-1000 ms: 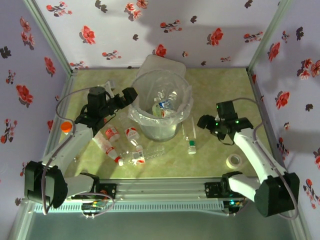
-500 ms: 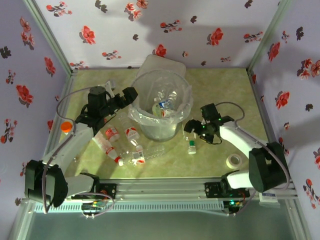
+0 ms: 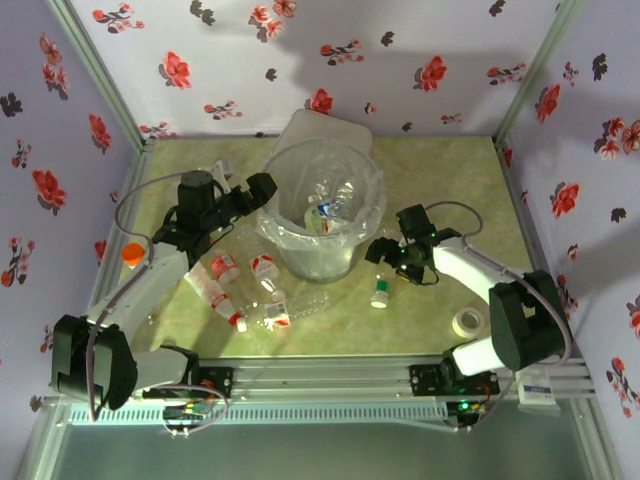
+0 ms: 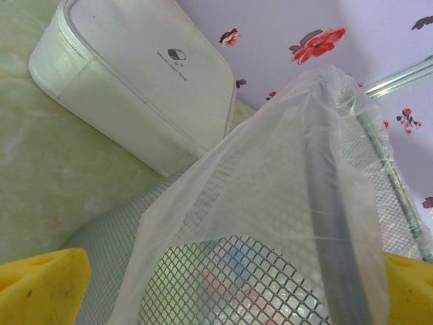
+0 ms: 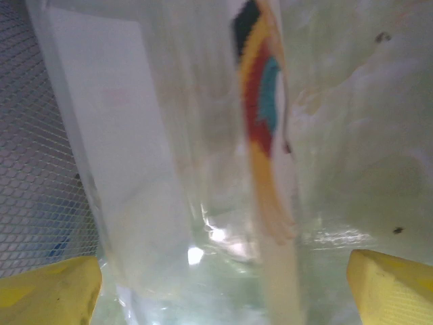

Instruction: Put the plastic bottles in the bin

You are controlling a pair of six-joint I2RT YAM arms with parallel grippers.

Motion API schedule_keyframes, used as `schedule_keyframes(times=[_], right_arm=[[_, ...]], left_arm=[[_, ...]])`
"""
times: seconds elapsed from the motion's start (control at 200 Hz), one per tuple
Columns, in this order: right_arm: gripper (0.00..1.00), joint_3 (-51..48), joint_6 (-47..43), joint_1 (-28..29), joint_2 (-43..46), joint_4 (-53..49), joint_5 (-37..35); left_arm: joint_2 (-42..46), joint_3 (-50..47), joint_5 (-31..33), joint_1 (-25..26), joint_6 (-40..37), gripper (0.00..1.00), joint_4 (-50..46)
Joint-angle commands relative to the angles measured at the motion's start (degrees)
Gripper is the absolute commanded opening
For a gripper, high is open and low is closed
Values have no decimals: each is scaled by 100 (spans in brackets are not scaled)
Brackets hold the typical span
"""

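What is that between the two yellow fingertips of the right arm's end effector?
A clear plastic bottle with a striped label lies there, seen in the right wrist view. The right end effector is open around it, beside the bin.

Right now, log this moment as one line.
left fingers: open, empty, at bin rim | right fingers: open, astride green-capped bottle beside bin | table: several bottles left
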State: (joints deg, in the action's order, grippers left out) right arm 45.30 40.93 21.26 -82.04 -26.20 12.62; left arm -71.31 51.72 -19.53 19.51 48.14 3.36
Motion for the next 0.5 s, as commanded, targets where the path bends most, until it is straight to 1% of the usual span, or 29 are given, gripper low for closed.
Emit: schedule_keyframes(times=[0.0,0.075,0.16,0.35,0.455,0.495], right_arm=[[94,23,-248,-54,140,-387,-484],[94,57,-382,-131,298,-691,-772],[94,26,-546,-305,522,-947,-936],[94,85,-811,-530,1284,-1668,-1454],[95,263,-690,-533,1524,-1802,-1485],[99,316,-565,-532,1563,-1771,-1422]], left_arm=[[-69,100,132,0,-341,99,-606],[-25,110,233,3,-417,99,-719],[2,110,254,6,-437,99,-763],[151,27,298,5,-471,99,-824],[195,-12,353,1,-513,99,-862],[187,-11,353,1,-509,99,-854]])
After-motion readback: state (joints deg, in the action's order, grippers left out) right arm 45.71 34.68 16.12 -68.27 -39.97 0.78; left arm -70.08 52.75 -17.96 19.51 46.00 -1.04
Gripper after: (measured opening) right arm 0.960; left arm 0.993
